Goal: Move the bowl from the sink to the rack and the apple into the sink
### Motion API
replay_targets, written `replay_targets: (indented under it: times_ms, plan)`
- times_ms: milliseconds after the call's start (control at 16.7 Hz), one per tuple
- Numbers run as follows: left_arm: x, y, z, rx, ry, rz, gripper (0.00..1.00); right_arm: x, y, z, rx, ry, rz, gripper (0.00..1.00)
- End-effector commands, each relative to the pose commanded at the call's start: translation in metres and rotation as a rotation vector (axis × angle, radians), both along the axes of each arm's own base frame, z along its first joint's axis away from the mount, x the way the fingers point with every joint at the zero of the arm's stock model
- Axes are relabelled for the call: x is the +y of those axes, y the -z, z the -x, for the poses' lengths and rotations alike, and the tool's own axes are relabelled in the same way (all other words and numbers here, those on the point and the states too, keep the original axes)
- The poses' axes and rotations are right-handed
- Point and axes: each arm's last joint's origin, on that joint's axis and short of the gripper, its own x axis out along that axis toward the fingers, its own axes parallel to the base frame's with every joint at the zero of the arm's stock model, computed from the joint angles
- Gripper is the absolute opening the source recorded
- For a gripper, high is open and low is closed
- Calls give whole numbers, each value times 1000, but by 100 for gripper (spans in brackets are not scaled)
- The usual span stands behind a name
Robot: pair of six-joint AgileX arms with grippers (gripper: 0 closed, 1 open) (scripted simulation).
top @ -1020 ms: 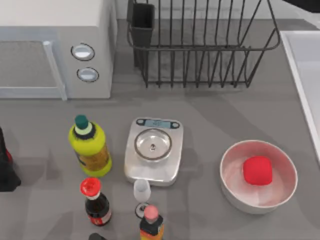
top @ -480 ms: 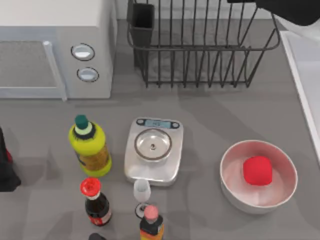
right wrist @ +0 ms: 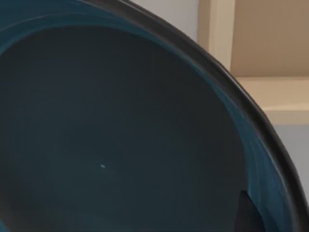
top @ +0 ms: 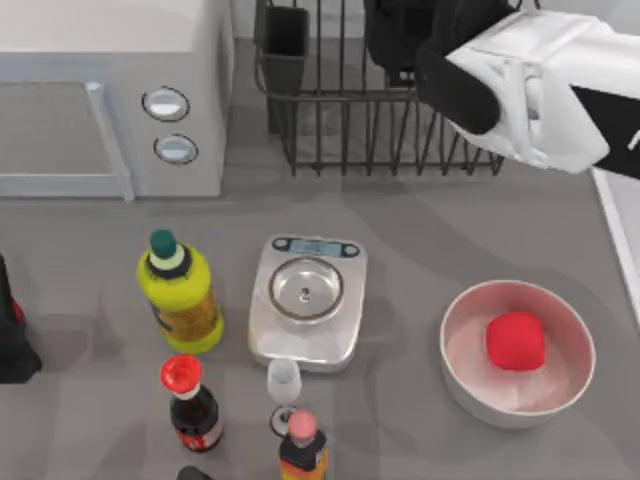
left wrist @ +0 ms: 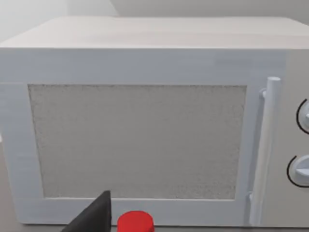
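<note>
The right claw (top: 405, 45) hangs over the rack (top: 330, 120) at the tabletop's far edge. From above its fingers are hidden under the arm's white casing, so how far they are open I cannot tell. The right wrist view looks straight into the dark teal inside of the bowl (right wrist: 120, 135), pressed close to the camera, so I judge that the claw has the bowl in its hold above the rack (the grip itself is out of sight). The bowl's move looks well along but not finished: it has yet to be set among the prongs.

The apple (top: 515, 340) lies in a white bowl (top: 465, 375) near the tabletop's right edge, beside the sink (top: 612, 190); that half is not begun.

The left claw (left wrist: 94, 217) sits parked before the microwave (left wrist: 145, 140), its state unclear.
</note>
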Motion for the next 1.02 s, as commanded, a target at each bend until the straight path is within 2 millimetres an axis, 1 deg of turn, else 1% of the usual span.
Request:
replay_targets:
  times_ms: [180, 300, 360, 480, 720, 1020]
  plan:
    - [0, 0, 0, 0, 0, 0, 100, -5, 50, -20, -5, -4, -2, 0]
    - [0, 0, 0, 0, 0, 0, 100, -10, 76, -28, -3, -5, 0, 0]
    - [0, 0, 0, 0, 0, 0, 100, -13, 85, -30, 0, -6, 2, 0]
    - [0, 0, 0, 0, 0, 0, 100, -16, 94, -32, 3, -6, 5, 0]
    - [0, 0, 0, 0, 0, 0, 100, -16, 94, -32, 3, -6, 5, 0]
    - [0, 0, 0, 0, 0, 0, 100, -16, 94, -32, 3, -6, 5, 38]
